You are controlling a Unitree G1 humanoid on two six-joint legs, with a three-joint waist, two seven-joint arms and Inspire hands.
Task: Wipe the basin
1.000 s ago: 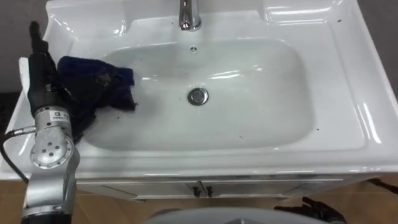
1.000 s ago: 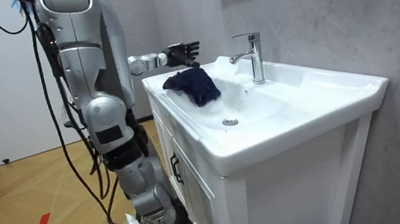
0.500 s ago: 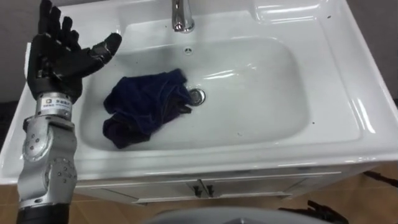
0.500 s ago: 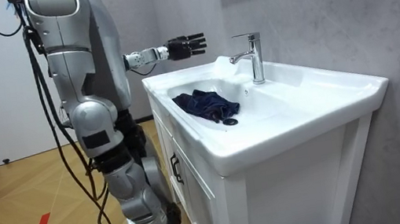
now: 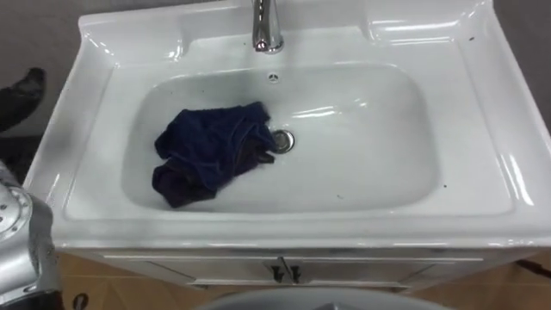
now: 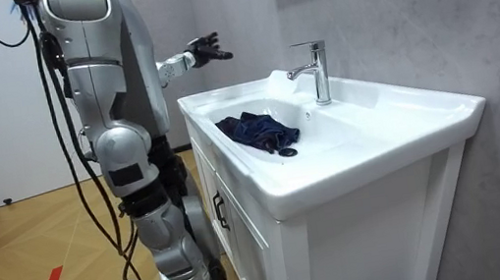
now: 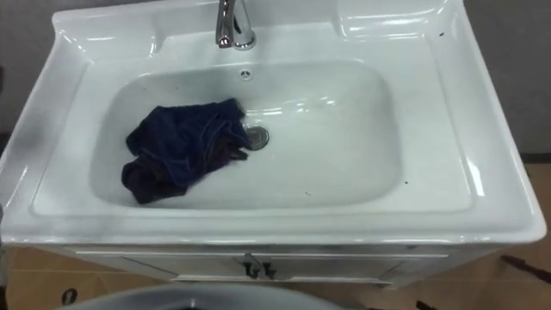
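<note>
A crumpled dark blue cloth (image 5: 211, 151) lies loose in the left half of the white basin (image 5: 362, 185), its edge touching the drain (image 5: 283, 140). The same cloth (image 7: 179, 152) shows in the right eye view. My left hand (image 5: 21, 93) is off to the left of the sink, past its rim and apart from the cloth. In the room view this left hand (image 6: 205, 49) is raised beyond the vanity's far end, fingers spread and holding nothing. I stand upright at the front of the vanity.
A chrome faucet (image 5: 267, 26) stands at the back of the basin, over the overflow hole (image 5: 274, 77). The sink's broad flat rim (image 5: 482, 52) runs round the bowl. Cabinet doors with small handles (image 5: 282, 272) sit below. A grey wall (image 6: 388, 0) backs the vanity.
A second ago my left hand was beside the cloth at the basin's left rim. The cloth now lies by the drain, and the hand has drawn back left and up.
</note>
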